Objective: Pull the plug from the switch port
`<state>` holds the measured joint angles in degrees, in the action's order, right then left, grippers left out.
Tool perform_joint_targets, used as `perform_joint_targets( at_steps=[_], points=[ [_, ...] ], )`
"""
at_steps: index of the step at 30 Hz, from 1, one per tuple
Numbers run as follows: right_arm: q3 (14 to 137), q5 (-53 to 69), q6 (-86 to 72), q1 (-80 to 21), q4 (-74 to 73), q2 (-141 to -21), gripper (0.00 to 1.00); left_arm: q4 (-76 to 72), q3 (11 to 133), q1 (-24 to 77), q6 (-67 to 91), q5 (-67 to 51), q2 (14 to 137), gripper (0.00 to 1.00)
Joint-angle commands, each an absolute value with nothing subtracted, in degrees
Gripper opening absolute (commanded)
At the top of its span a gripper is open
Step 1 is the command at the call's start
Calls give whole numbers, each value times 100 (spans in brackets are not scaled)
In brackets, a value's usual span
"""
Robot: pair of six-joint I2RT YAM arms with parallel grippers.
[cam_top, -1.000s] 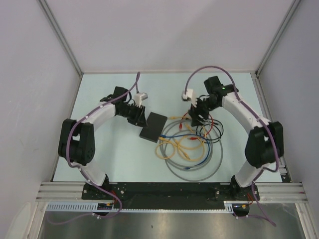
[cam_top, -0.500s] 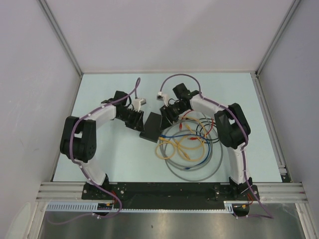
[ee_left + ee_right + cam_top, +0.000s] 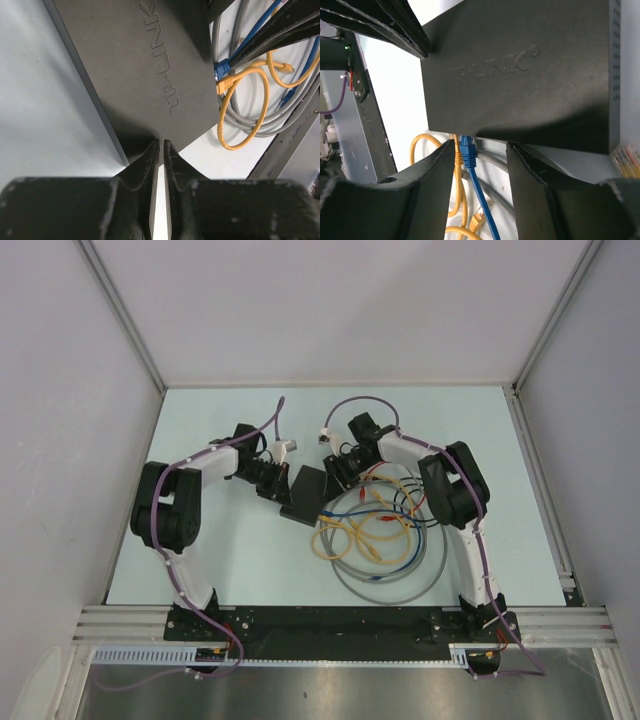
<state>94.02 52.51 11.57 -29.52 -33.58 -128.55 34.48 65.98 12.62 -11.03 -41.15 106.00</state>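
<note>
My left hand [image 3: 161, 142], fingers pressed almost together, sits at the corner of the switch [image 3: 150, 65] facing the left edge of the counter [image 3: 230, 560]. I judge it is there to brace the box against the pull. The switch lies flat mid-counter, a little toward the far edge. My right hand [image 3: 481, 145] is spread, one finger on each side of the blue plug [image 3: 466, 149] seated in its port, not yet gripping. Both elbows bow outward and both wrists are low, meeting at the switch.

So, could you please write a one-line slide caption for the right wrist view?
Open right gripper brackets the blue cable plug seated in the flat matte black switch box.
</note>
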Motion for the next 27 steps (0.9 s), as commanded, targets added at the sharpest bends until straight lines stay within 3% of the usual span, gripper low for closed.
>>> perform_joint_targets(
  at_steps=[1,7,16,22,27],
  points=[
    [9694,5555,1195,-3032,-3384,-12981,50,3454,6653,1257,-1222,-3841,10881,15],
    [9791,5537,1335,-3085,-3612,-13201,53,3463,6680,1257,-1204,-3709,11048,15],
    [9888,6283,1933,-3111,-4261,-13394,47,3472,6680,1274,-1187,-3762,11206,15],
    [9457,5908,1153,-3164,-3465,-13342,52,3489,6697,1318,-1178,-3823,11241,15],
    [9202,5863,589,-3155,-2909,-13368,47,3507,6697,1336,-1187,-3815,11294,15]
  ],
)
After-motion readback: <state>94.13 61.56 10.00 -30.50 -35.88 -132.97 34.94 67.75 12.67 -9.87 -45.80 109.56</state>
